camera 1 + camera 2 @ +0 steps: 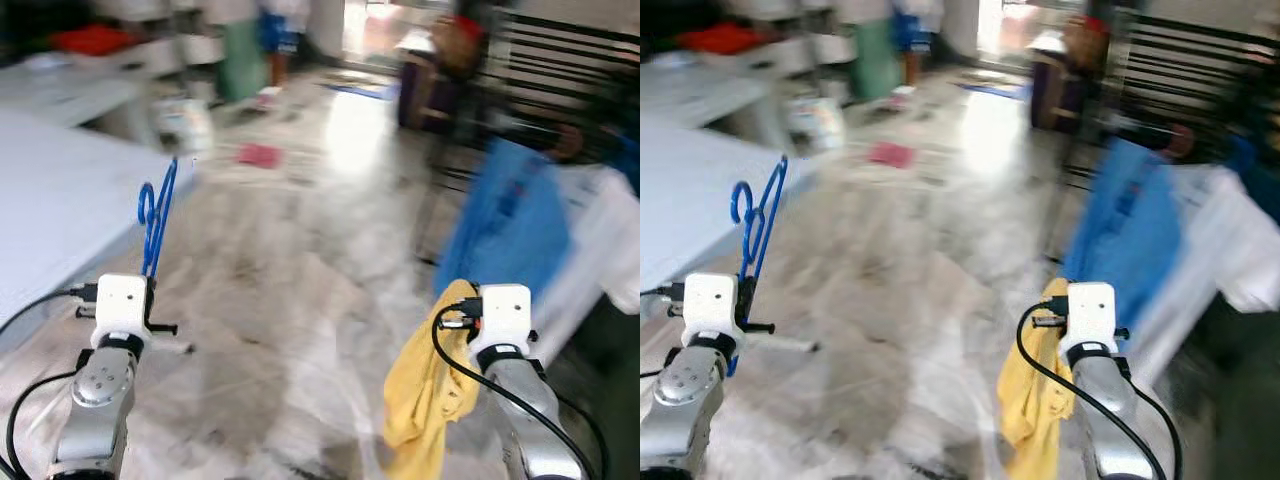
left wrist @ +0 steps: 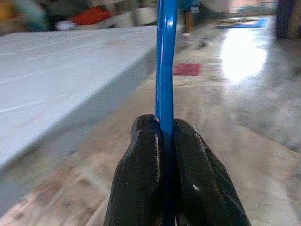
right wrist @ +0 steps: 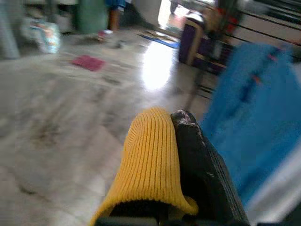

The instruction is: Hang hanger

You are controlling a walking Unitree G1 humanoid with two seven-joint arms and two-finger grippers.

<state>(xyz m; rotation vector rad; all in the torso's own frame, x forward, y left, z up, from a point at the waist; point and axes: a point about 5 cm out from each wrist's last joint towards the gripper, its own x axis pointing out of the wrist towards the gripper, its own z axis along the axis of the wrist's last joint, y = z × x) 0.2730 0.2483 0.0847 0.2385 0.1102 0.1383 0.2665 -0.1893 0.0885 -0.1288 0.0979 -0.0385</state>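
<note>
Left gripper (image 2: 164, 136) clamped on blue hanger (image 1: 155, 215), long axis upright; right gripper (image 3: 171, 141) clenched on yellow garment (image 1: 425, 400); clothes rack (image 1: 560, 60) lies ahead-right, nearer the right arm.

Honestly there's nothing readable here, no text, labels, brand names, numbers or signs on anything. Everything's motion-blurred, and the one thing that might carry print, a whitish bag (image 1: 183, 124) on the floor further back, is just a smear of colour.
</note>
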